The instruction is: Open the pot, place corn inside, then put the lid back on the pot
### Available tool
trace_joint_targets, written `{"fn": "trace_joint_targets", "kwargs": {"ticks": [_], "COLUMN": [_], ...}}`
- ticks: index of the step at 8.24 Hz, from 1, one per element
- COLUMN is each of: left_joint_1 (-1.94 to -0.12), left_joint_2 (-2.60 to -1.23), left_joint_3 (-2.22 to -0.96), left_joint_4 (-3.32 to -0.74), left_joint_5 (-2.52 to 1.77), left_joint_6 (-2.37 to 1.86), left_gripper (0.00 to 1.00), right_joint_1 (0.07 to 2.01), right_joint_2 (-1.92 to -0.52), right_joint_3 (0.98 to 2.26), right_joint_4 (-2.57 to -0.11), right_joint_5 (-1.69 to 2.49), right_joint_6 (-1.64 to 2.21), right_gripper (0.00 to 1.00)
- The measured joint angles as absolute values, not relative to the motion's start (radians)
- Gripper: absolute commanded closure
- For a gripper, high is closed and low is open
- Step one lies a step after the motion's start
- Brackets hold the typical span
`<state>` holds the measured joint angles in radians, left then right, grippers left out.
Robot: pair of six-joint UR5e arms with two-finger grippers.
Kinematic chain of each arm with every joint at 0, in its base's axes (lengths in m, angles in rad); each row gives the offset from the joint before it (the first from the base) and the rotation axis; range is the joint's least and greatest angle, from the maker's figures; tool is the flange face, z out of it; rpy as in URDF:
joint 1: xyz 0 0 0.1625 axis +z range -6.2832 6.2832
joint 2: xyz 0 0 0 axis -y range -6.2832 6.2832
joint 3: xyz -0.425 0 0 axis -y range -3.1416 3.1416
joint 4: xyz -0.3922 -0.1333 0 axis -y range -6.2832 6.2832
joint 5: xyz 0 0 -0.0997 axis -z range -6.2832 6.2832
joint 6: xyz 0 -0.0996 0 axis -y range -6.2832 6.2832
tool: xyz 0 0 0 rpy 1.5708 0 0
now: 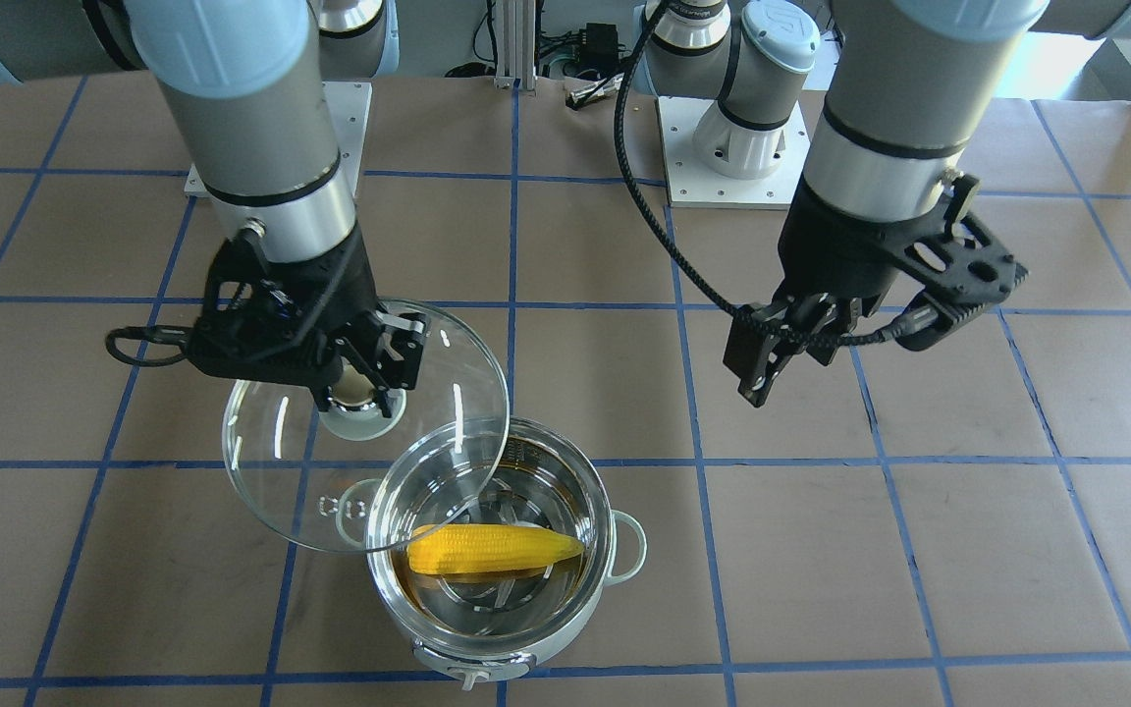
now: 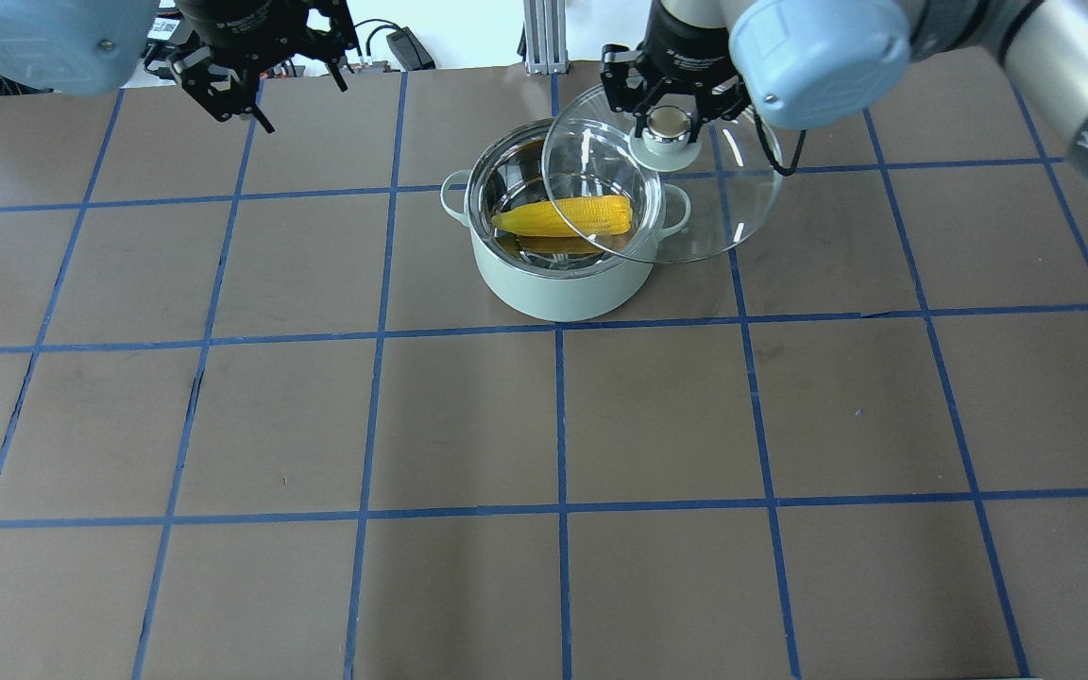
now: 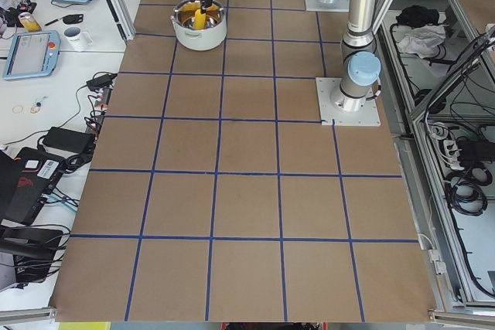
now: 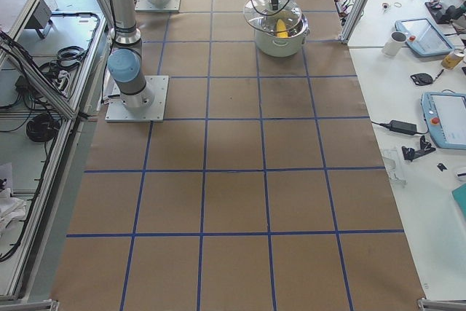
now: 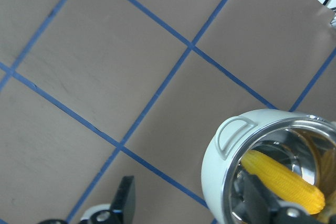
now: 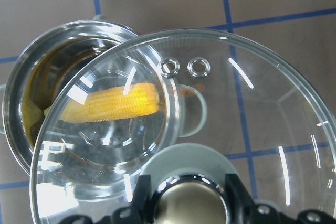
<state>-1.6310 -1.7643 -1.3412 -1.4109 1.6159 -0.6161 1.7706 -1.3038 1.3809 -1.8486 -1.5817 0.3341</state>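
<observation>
The mint-green pot (image 2: pixel 563 288) stands open at the far middle of the table, and the yellow corn (image 2: pixel 568 217) lies across its steel inside. My right gripper (image 2: pixel 669 121) is shut on the beige knob of the clear glass lid (image 2: pixel 733 198). It holds the lid in the air, offset to my right, with the lid's edge overlapping the pot's rim. The right wrist view shows the lid (image 6: pixel 252 114) over the corn (image 6: pixel 113 103). My left gripper (image 2: pixel 246 94) is open and empty, raised to the left of the pot (image 5: pixel 215 161). The front view shows pot (image 1: pixel 565 648), corn (image 1: pixel 492 550) and lid (image 1: pixel 271 462).
Brown paper with blue tape lines covers the table (image 2: pixel 544 425). The arms' base plates (image 1: pixel 732 147) sit at the robot's side. Side benches with tablets and cables (image 4: pixel 437 114) lie along the table's long sides.
</observation>
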Motion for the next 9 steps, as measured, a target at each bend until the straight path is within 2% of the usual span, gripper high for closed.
{"fn": "trace_joint_targets", "kwargs": {"ticks": [1, 4, 9], "left_joint_1": [-1.627, -1.624, -1.623], "left_joint_2": [-1.721, -1.625, -1.588], "left_joint_3": [-1.339, -1.337, -1.334], "left_joint_4": [-1.457, -1.565, -1.623], "left_joint_5": [1.638, 1.653, 1.617], "left_joint_6": [-0.532, -0.279, -0.038], "left_gripper": [0.0, 0.0, 0.0], "right_joint_1": [1.815, 1.871, 1.876], "right_joint_2": [-1.24, -1.111, -1.062], "right_joint_3": [1.359, 1.303, 1.295], "right_joint_4": [-1.916, -2.013, -2.032], "right_joint_5": [-1.583, -1.582, -1.594], "right_joint_6": [0.379, 0.457, 0.461], "right_gripper": [0.76, 0.76, 0.76]}}
